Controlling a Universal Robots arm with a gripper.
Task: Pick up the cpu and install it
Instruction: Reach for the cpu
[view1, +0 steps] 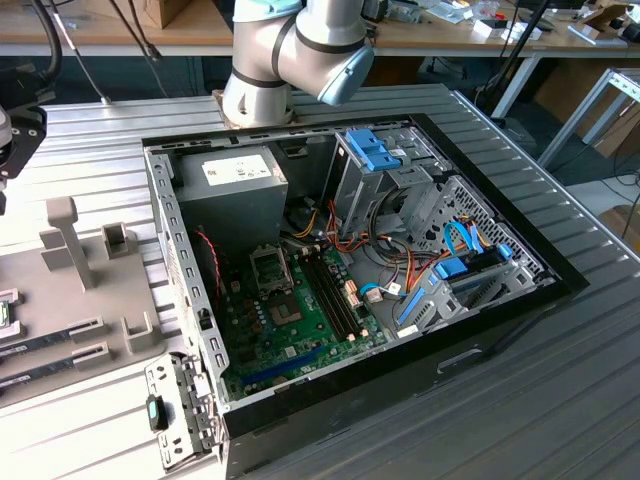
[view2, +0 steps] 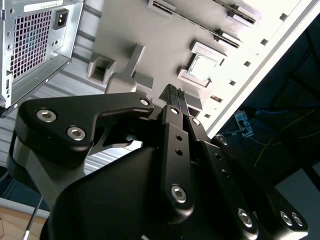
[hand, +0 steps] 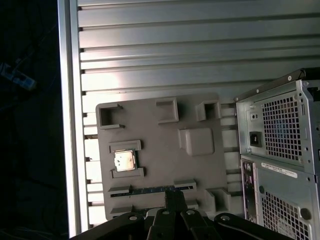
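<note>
Claw closed, empty, poised over tray; cpu seated in tray recess. Advised: opened, squared to cpu edges.

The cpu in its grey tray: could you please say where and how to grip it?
Probably by its two free opposite edges, from straight above: the cpu lies flat in the grey tray, with raised lips flanking its other two sides.
</note>
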